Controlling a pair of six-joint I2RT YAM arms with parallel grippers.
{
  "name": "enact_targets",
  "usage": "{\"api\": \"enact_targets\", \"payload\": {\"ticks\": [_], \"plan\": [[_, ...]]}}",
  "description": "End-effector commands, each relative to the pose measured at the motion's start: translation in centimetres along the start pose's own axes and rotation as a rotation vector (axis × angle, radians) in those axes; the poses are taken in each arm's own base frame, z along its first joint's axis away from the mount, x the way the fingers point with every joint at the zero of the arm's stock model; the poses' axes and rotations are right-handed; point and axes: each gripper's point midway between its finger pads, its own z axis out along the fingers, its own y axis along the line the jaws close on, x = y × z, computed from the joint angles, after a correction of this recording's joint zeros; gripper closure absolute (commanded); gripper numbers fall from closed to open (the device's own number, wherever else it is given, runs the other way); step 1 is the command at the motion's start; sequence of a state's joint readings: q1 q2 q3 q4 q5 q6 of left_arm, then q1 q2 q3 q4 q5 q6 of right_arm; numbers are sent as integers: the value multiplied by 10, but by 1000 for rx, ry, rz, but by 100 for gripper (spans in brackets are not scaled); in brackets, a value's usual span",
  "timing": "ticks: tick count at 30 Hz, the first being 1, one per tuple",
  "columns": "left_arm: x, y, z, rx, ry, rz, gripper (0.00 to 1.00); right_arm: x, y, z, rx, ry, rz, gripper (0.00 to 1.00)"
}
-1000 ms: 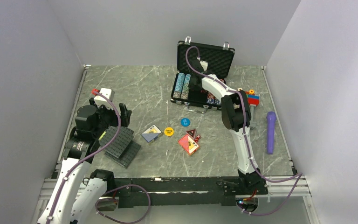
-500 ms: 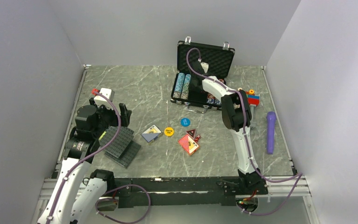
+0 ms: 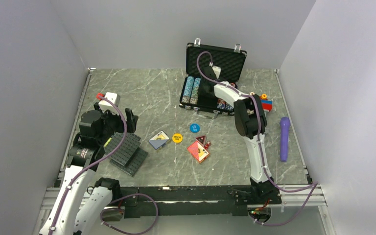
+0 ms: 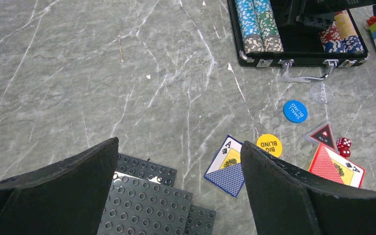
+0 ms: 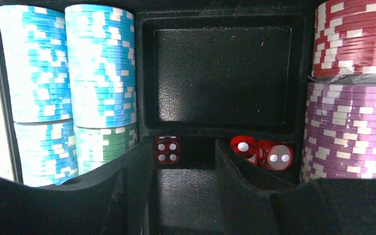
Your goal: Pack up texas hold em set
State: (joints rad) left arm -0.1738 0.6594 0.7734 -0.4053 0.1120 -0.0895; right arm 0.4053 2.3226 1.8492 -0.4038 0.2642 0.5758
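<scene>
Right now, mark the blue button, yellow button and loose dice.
blue button (image 4: 294,111), left wrist view, centre of its face.
yellow button (image 4: 269,145), left wrist view, centre of its face.
loose dice (image 4: 343,143), left wrist view, top of the upper die.

case (image 3: 225,58) open, lid upright, top-ctr | chip rows (image 3: 192,89) + 3 red dice (image 5: 167,149) inside | blue deck (image 4: 227,171), red deck (image 4: 335,166), blue btn (image 4: 294,111), yellow btn (image 4: 269,145), triangle btn (image 4: 322,135) loose mid-frame below case
</scene>
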Motion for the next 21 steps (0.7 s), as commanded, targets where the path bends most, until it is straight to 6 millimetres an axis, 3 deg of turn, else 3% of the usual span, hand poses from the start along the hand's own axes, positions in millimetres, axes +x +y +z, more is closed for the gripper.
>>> {"api": "enact_targets", "payload": {"ticks": [1,6,16,21], "plan": [[-10,-3,2,18,-37,13,2,-38,18,-33,-67,-101,11,46],[-11,-3,2,19,-37,12,2,-45,13,-37,-74,-113,0,44],[-10,-4,3,21,-33,11,2,-49,27,-48,-190,-129,-71,39],[-10,-4,3,20,-33,11,2,-52,18,-61,-162,-148,-98,39]]}}
